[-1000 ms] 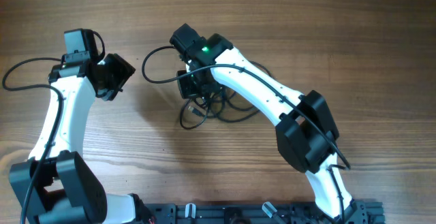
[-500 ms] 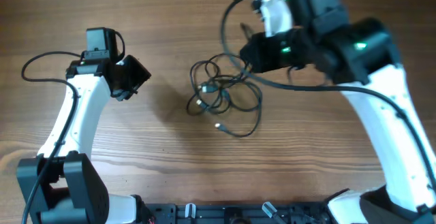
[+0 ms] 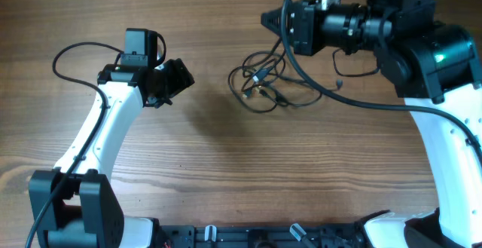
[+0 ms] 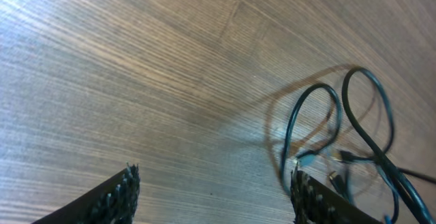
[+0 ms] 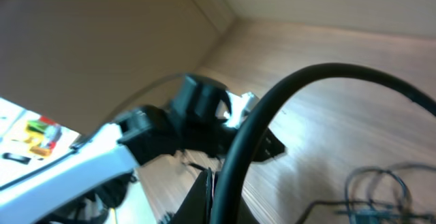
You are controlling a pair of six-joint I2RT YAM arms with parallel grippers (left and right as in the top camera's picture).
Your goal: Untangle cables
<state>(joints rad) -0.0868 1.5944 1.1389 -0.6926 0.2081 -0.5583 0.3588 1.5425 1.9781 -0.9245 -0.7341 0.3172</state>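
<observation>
Right gripper (image 3: 267,19) is pinched shut at 12 o'clock of the cables (image 3: 260,90), and I can't tell whether it holds a strand. The tangle stretches 9-to-3 on the table (image 3: 226,172). Left gripper (image 4: 214,190) gapes empty at 9. A thick black wire (image 5: 327,71) arcs across the right wrist view.

We have the cables (image 3: 263,90) lying in a loose tangle on the table (image 3: 226,172), centre, toward the far side. Left gripper (image 3: 181,81) is to their left, apart. Right gripper (image 3: 267,19) is on their far side.
</observation>
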